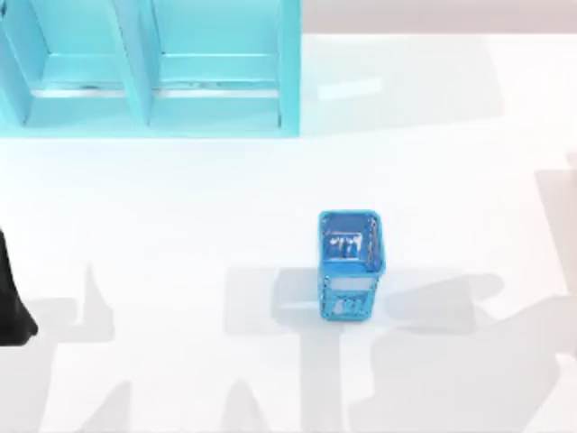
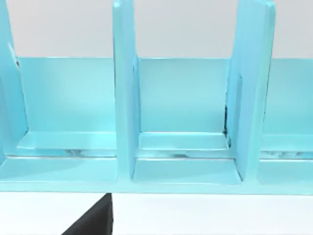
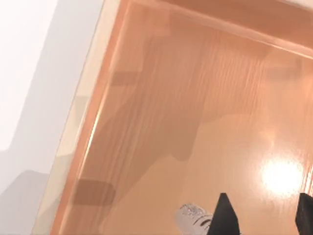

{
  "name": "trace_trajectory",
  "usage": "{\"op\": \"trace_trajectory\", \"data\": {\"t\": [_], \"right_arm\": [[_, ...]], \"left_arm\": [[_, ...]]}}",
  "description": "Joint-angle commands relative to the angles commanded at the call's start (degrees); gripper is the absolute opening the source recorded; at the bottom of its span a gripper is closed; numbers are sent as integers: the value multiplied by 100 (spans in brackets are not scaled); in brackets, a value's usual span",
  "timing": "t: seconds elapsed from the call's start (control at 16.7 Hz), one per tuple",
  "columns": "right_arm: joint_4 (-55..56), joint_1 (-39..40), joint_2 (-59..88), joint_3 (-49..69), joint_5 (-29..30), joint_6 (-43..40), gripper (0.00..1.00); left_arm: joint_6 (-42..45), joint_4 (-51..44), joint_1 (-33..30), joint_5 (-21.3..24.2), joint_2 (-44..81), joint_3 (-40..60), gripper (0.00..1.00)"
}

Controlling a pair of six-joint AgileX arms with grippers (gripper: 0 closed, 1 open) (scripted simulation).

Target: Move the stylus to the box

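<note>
In the right wrist view, my right gripper (image 3: 264, 218) hovers over the orange wooden box (image 3: 93, 122), looking down onto its shiny floor. Its two black fingertips (image 3: 225, 215) stand wide apart, open, with bare floor between them. A small silver-grey piece with dark marks, apparently part of the stylus (image 3: 193, 218), lies on the box floor just outside one fingertip; the rest is cut off. My left arm (image 1: 11, 302) is parked at the table's left edge.
A blue cup (image 1: 350, 266) stands near the middle of the white table. A cyan shelf with upright dividers (image 1: 144, 72) fills the back left, and the left wrist view faces its compartments (image 2: 183, 98). Arm shadows cross the table's front.
</note>
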Motion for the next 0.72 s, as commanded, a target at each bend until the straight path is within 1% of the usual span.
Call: {"op": "trace_trajectory", "data": {"t": [0.72], "right_arm": [[0, 0, 0, 0, 0, 0, 90]], "left_arm": [[0, 0, 0, 0, 0, 0, 100]]}}
